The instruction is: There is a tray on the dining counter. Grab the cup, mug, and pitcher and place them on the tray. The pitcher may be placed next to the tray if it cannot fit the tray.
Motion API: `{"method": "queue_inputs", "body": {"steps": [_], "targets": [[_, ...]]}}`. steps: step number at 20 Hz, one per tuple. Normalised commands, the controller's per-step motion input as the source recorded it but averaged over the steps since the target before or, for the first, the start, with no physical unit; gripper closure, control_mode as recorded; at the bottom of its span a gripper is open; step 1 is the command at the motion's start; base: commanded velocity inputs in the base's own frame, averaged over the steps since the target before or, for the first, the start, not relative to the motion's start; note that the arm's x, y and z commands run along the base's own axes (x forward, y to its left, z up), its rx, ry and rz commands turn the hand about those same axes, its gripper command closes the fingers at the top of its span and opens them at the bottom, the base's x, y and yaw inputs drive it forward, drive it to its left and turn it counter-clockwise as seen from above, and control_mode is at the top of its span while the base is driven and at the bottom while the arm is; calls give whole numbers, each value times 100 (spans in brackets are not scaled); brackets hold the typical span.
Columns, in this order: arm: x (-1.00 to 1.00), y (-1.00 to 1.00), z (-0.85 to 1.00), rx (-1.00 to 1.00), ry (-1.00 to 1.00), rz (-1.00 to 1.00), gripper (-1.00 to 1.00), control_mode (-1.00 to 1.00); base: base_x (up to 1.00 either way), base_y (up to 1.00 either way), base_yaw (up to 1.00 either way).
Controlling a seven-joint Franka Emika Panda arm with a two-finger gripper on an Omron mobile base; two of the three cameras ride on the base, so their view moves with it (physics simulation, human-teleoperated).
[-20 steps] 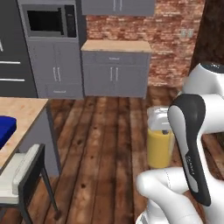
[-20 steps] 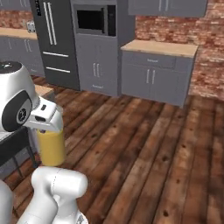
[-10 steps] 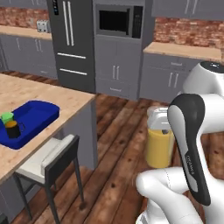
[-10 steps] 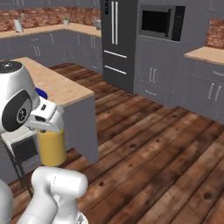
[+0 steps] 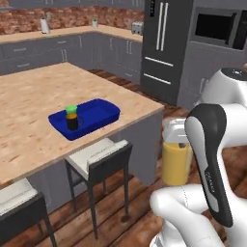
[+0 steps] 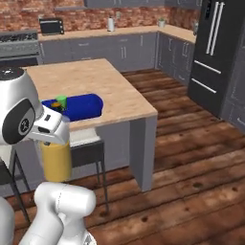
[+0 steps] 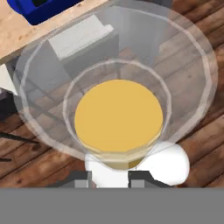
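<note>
Blue tray (image 5: 99, 116) on the dining desk (image 5: 34, 96) already carries the green cup (image 5: 71, 109) and the black mug (image 5: 73, 121), so two of three are done; the pitcher (image 5: 176, 157), clamped in the jaws, hangs above the floor, well short of the desk

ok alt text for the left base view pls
The robot's gripper holds a glass pitcher of orange liquid above the wood floor. Left of it, the dining counter bears a blue tray holding the cup and mug.
</note>
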Motion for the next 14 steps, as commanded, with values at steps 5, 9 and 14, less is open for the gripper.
{"method": "queue_inputs", "body": {"steps": [5,9,14], "targets": [[0,0,0,0,0,0,100,100,66,-1,58],[0,0,0,0,0,0,100,100,64,-1,54],[0,0,0,0,0,0,100,100,40,-28,39]]}}
